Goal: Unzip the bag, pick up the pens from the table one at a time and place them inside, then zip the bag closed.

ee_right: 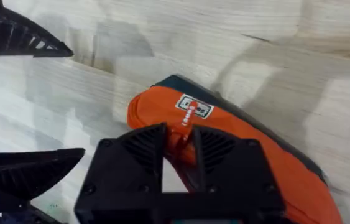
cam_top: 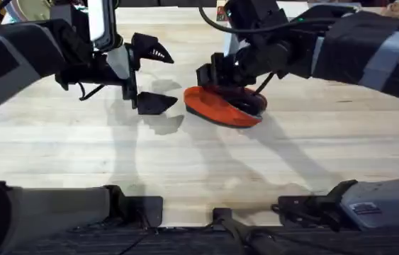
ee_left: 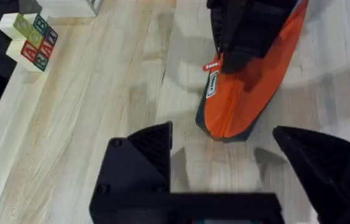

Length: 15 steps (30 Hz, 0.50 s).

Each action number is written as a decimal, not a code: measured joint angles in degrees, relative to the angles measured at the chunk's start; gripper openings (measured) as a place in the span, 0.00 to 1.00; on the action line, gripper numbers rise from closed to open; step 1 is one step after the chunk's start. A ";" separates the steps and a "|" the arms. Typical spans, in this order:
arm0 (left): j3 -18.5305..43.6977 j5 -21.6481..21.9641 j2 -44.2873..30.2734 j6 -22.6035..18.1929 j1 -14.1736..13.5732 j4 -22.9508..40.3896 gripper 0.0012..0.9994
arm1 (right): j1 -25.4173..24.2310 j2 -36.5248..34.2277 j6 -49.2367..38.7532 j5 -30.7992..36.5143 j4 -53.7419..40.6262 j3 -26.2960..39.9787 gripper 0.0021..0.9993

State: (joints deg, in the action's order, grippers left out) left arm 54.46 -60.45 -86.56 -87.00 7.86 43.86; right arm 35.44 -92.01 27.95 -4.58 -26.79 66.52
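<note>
Overhead looks down, forward; both wrist cameras close above bag [cam_top: 225, 106], shared.

Black arms, black cables, grey bases; each hand [cam_top: 151, 76] has 2 ribbed fingers.

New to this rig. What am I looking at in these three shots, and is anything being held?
Two robot arms work at a wooden table. One picture comes from a fixed camera above, looking down and forward. The other two come from cameras on each arm's wrist, so each shows that arm's own black fingers at the bottom edge.

An orange zip bag lies mid-table. The right claw is down on it, fingers closing on a small red pull tag at the bag's labelled end. The left claw hovers beside the bag's end, open, holding nothing. Lettered toy blocks sit at the table's edge in the left wrist view.
</note>
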 joint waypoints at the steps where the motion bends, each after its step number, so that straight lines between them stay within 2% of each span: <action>1: 0.00 0.00 0.00 0.00 0.00 0.00 0.99 | 0.02 0.00 0.12 0.00 -0.01 0.00 0.29; 6: 0.00 0.00 -0.02 0.00 0.00 0.00 0.99 | 0.02 0.00 0.11 0.02 -0.04 0.00 0.17; 9: 0.00 -0.02 0.00 0.00 0.00 0.00 0.99 | 0.02 0.00 0.15 0.04 -0.11 0.00 0.04; 15: 0.00 0.00 0.00 0.00 0.00 0.00 0.99 | 0.01 0.00 0.13 0.04 0.26 0.00 0.03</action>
State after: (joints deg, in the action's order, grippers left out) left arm 54.46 -60.45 -86.56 -87.00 7.86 43.86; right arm 35.46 -92.01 28.08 -4.54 -26.52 66.52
